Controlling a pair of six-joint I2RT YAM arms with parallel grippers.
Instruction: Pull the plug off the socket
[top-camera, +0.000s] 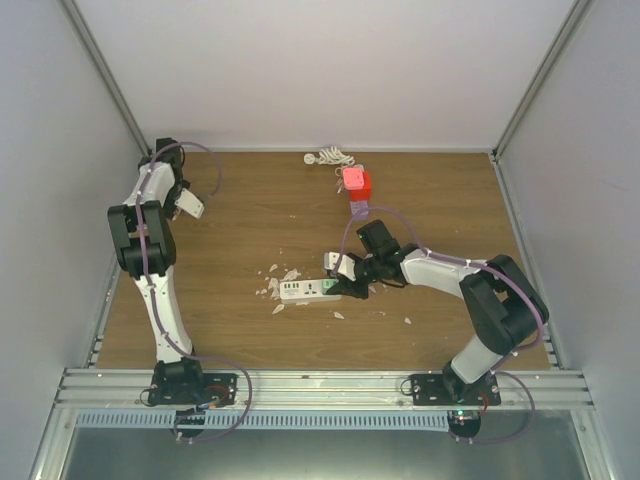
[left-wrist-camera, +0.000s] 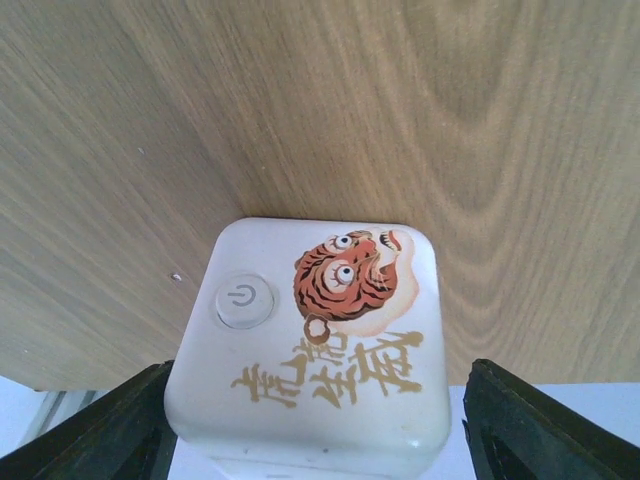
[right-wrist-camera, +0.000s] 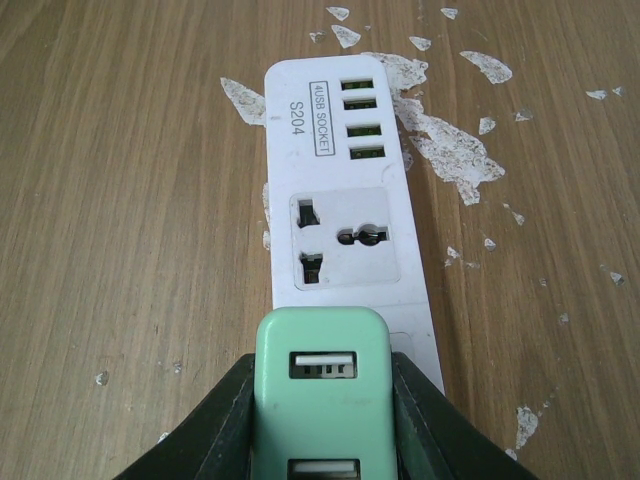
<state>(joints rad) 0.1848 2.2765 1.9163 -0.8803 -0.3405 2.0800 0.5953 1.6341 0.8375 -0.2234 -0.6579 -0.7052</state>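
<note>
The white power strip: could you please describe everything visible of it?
The power strip is a flat white plastic bar lying on the wooden table among white flakes. Labelled 4USB SOCKET S204, it has four green USB ports and one empty socket. A mint-green plug sits on its near end, gripped by the right end effector.

Bright, even overhead light; soft shadows, sharp focus.

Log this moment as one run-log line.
phase: grasp | right gripper shut on green plug | green plug on socket strip | left gripper around tiger cube, grip unclear
</note>
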